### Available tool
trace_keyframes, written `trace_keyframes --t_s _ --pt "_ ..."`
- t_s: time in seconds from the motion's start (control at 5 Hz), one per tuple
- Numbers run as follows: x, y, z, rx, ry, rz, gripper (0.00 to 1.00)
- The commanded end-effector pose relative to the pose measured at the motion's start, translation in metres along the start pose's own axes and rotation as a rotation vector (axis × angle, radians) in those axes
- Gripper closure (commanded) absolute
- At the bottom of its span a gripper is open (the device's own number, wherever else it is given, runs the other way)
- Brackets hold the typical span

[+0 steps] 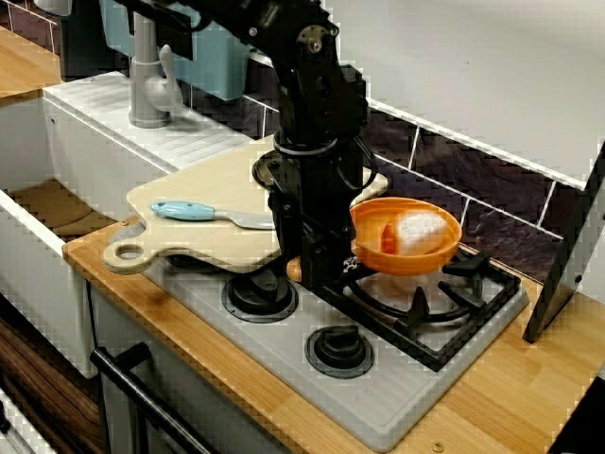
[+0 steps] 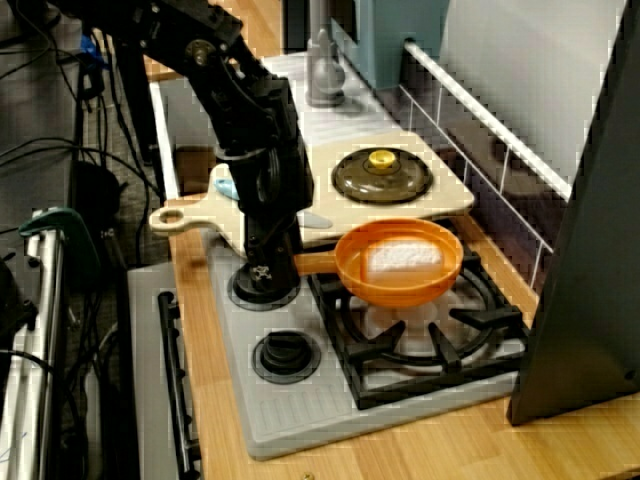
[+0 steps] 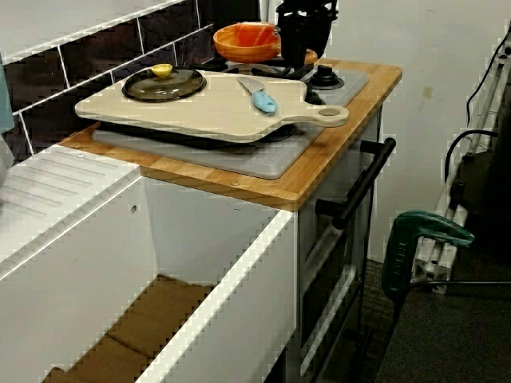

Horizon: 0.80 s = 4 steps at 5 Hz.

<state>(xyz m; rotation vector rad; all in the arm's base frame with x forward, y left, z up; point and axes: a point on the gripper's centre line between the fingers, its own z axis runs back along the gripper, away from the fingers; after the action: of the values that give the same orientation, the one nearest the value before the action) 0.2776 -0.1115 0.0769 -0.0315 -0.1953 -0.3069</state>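
An orange pan (image 1: 416, 260) (image 2: 395, 290) (image 3: 239, 44) is held just above the black burner grate (image 1: 444, 303) with a white lump (image 1: 421, 227) (image 2: 405, 258) inside. Its handle (image 2: 312, 263) points at the black arm. My gripper (image 1: 321, 270) (image 2: 268, 262) (image 3: 302, 49) points straight down with its fingers shut around that handle; the handle's tip (image 1: 293, 270) pokes out on the far side. Just beside the gripper lies a pale cutting board (image 1: 208, 189) (image 2: 440, 200) (image 3: 200, 112) carrying a blue-handled knife (image 1: 184, 210) (image 3: 262, 100) and a dark lid with a yellow knob (image 2: 382, 175) (image 3: 164, 82).
Two round stove knobs (image 1: 260, 295) (image 1: 338, 348) sit by the stove's front edge, one right under the gripper. A white sink (image 1: 57, 208) with a grey faucet (image 1: 151, 76) lies past the board. A dark panel (image 1: 577, 246) leans at the counter's other end.
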Motion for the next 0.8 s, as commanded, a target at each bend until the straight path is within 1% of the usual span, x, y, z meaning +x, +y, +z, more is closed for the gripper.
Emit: trace_keyframes --t_s 0.0,0.4,0.6 --pt "0.0157 0.0067 0.0034 0.022 -0.047 0.013 1.00" --pt "0.0137 0.0000 -0.0026 0.027 -0.040 0.009 1.00" --pt "0.0139 -0.0008 -0.0035 0.021 -0.038 0.012 1.00"
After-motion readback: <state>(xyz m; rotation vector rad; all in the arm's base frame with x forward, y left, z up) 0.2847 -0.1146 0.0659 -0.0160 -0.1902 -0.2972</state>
